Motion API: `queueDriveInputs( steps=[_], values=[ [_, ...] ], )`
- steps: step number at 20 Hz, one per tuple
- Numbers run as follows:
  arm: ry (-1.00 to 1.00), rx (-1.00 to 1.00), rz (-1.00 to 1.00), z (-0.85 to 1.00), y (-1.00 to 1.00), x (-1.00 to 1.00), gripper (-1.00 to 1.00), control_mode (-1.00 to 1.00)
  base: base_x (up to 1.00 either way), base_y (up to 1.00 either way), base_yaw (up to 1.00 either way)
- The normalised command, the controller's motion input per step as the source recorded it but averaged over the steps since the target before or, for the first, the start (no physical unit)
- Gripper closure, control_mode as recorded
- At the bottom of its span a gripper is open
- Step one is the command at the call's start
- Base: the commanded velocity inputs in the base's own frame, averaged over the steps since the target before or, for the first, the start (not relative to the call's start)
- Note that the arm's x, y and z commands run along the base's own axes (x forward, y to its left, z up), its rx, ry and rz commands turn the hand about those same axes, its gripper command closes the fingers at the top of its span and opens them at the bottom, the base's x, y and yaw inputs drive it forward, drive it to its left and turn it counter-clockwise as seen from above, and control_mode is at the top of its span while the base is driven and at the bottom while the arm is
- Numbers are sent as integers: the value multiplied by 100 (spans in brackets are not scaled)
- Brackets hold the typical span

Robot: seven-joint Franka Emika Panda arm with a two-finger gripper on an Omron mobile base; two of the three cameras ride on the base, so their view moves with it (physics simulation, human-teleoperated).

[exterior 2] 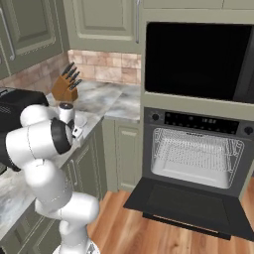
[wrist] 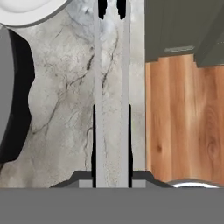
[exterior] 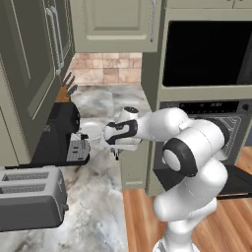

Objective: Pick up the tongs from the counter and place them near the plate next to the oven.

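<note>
Here, gripper (wrist: pixel 111 144): clenched on the tongs (wrist: pixel 111 87), probably just above the table (wrist: pixel 61 109).
Tongs axis: straight ahead, along the table's front edge.
Plate (wrist: pixel 30 11): ahead, inboard of the tips.

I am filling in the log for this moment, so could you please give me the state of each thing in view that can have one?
Oven: door fully open, lying flat; rack inside bare.
Tongs: between the gripper fingers, arms parallel, black ends toward the plate.
Gripper: shut on the tongs, over the counter.
Plate: bare, flat on the counter.
Toaster: slots bare.
Knife block: knives seated in it.
Upper cabinets: doors closed.
</note>
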Motion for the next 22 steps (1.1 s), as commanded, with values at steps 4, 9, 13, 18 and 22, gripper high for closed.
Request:
queueDriveInputs(
  steps=[4, 9, 13, 18, 22],
  values=[
    [-2, 0, 0, -25, 9, 37, 100, -100, 0, 0, 0],
    [-2, 0, 0, -18, 14, 32, 100, -100, 0, 0, 0],
    [0, 0, -5, -13, 24, 33, 100, -100, 0, 0, 0],
    [-1, 0, -5, -8, 20, 27, 100, -100, 0, 0, 0],
    [-4, 0, -4, -4, 4, 16, 100, -100, 0, 0, 0]
  ],
)
